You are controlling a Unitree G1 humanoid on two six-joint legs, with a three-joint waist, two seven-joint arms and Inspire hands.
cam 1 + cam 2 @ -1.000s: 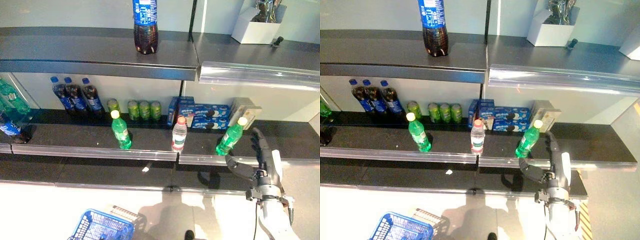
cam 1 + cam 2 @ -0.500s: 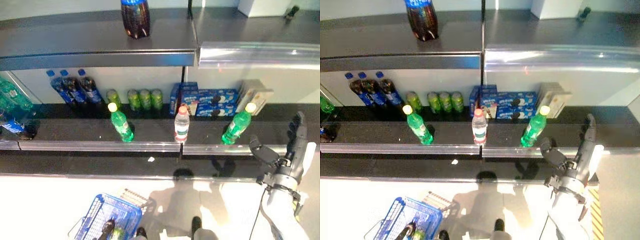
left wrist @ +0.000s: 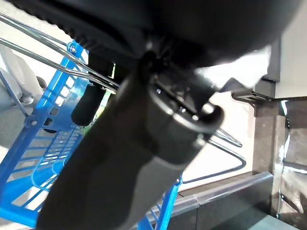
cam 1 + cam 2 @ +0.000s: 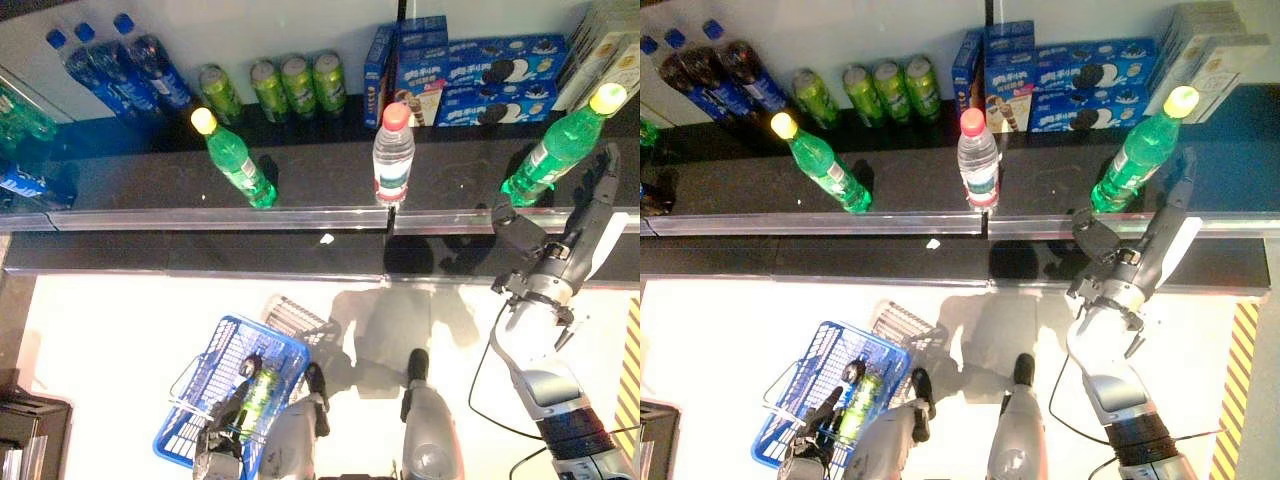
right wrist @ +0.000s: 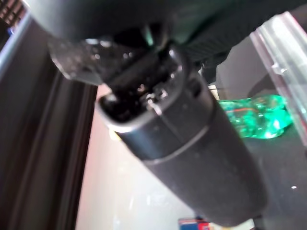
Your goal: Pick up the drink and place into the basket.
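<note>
A green drink bottle with a yellow cap (image 4: 560, 150) stands at the right of the black shelf, near its front edge. It also shows in the right wrist view (image 5: 254, 115). My right hand (image 4: 555, 265) is open just in front of and to the right of it. Its fingers (image 4: 600, 190) reach up beside the bottle and its thumb is near the bottle's base, not closed on it. My left hand (image 4: 215, 455) is shut on the wire handles (image 3: 48, 62) of the blue basket (image 4: 230, 400), which hangs low at the left. A green drink lies in it.
On the same shelf stand a clear bottle with a red cap (image 4: 392, 150), another green bottle (image 4: 232, 155), green cans (image 4: 285, 85), cola bottles (image 4: 110, 60) and blue cookie boxes (image 4: 480, 75). A metal rail (image 4: 220, 218) runs along the shelf's front edge.
The camera has tipped down, so the shelves sit higher in view and the basket shows in full. My open right hand is closer to the right green bottle than half a second ago.
</note>
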